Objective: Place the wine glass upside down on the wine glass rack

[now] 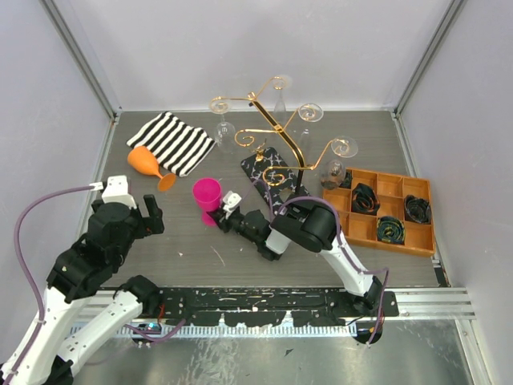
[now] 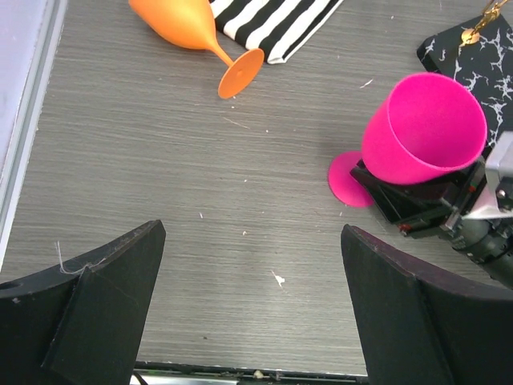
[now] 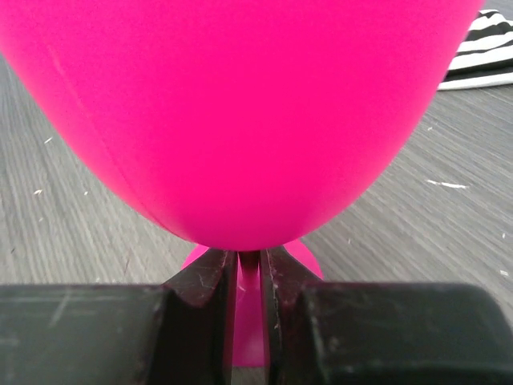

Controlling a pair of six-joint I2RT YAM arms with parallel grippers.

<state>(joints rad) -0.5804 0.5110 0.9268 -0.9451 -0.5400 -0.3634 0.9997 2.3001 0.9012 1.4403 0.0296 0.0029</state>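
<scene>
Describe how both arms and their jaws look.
The left arm and right arm share black joint housings and white links, each trailed by a purple cable. White blocks sit at the wrists. The jaws are matte black, flat-faced wedges.

No text, label, brand or number was legible in any view; pink wine glass (image 2: 425,132) bore no marking.

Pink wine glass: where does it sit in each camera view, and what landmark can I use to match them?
Top external: pink wine glass left of centre, at the tip of the right tool.
Left wrist: upper right.
Right wrist: it fills the top half, its stem in the right tool.
Shared landmark: striped cloth.
</scene>
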